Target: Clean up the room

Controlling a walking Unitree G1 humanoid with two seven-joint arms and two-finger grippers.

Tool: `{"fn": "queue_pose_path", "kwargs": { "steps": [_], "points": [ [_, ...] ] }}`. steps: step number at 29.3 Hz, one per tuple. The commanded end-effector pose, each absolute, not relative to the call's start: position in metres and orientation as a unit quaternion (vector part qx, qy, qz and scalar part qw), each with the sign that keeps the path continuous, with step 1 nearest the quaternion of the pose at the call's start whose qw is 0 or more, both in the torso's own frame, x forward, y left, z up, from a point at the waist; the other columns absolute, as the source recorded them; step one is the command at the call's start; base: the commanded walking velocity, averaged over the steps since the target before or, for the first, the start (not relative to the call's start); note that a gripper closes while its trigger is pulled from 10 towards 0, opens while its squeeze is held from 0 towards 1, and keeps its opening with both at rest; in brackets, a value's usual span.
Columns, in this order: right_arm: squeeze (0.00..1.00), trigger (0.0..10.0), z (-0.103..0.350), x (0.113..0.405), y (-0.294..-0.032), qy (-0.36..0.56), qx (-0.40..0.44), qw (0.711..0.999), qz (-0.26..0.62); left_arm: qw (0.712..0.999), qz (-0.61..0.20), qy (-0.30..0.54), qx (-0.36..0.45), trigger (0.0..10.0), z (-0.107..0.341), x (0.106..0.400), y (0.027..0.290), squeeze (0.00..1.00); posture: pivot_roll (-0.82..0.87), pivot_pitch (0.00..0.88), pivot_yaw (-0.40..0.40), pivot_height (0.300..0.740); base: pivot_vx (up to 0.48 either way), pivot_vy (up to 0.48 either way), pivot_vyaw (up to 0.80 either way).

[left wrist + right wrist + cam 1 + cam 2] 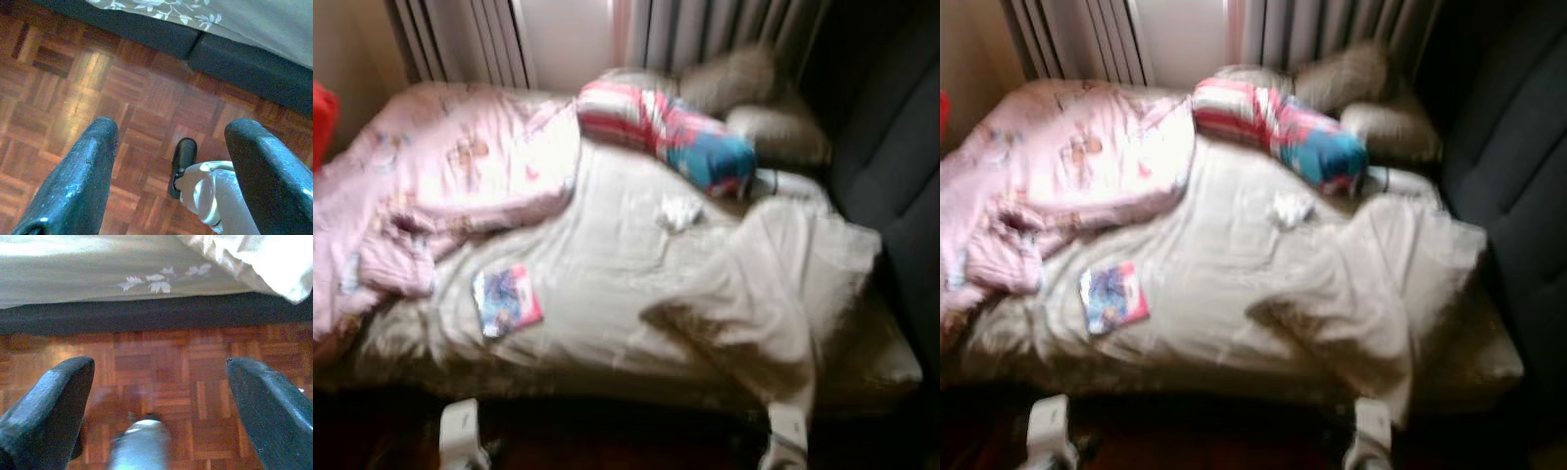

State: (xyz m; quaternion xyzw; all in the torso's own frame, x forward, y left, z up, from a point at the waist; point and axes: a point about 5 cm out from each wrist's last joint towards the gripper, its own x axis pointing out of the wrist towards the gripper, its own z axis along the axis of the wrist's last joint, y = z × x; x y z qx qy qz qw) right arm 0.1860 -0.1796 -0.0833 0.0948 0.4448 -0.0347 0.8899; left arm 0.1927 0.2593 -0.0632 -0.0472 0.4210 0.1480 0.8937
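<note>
Robot is standing at the long side of an unmade bed (607,343), head camera looking down over it; head views are blurring slightly.

Both arms are hanging low at the bottom edge of the frame. Left gripper (171,161) is pointing at the parquet floor (98,98), jaws spread wide, holding nothing. Right gripper (159,391) is doing the same beside the dark bed base (146,316), jaws wide and empty.

Clutter on the bed:
- small picture book (507,299), lower left of frame, lying flat on the beige sheet (636,284), just beside the pink duvet (440,176)
- crumpled white tissue (677,211), centre, near the striped pink-and-blue bundle (675,132)
- two grey pillows (744,88) at upper right.

Judgement: step in hand is picking a first item. The book is looking nearest the left arm. Being flat on soft fabric, it is calling for a low, shallow approach at one edge, so the fingers are not gathering sheet with it. Tissue is lighter; pinching from above should serve.
</note>
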Motion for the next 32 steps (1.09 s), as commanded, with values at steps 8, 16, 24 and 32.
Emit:
{"fn": "queue_pose_path", "kwargs": {
  "steps": [8, 16, 24, 32],
  "points": [
    [0.00, 10.0, -0.0836, 0.1832, -0.1875, 0.440, 0.102, 0.890, -0.058, 0.897, 0.126, 0.422, -0.035, 10.0, -0.0624, 0.1955, 0.2566, 0.00, 0.09, 0.038, 0.007, 0.740, 0.000, -0.044, 0.00],
    [0.00, 10.0, -0.0813, 0.1851, -0.1929, 0.426, 0.100, 0.897, -0.065, 0.906, 0.127, 0.401, -0.041, 10.0, -0.0611, 0.1991, 0.2521, 0.00, 0.09, 0.036, -0.014, 0.740, 0.000, 0.000, 0.00],
    [0.00, 10.0, -0.0815, 0.1841, -0.1949, 0.426, 0.098, 0.897, -0.067, 0.906, 0.127, 0.401, -0.046, 10.0, -0.0622, 0.1982, 0.2500, 0.00, 0.09, 0.024, -0.027, 0.740, 0.031, 0.000, 0.00],
    [0.00, 10.0, -0.0827, 0.1819, -0.1944, 0.430, 0.096, 0.895, -0.066, 0.903, 0.124, 0.410, -0.043, 10.0, -0.0638, 0.1953, 0.2505, 0.00, 0.08, 0.014, -0.025, 0.740, 0.365, 0.000, 0.00]
  ]
}}
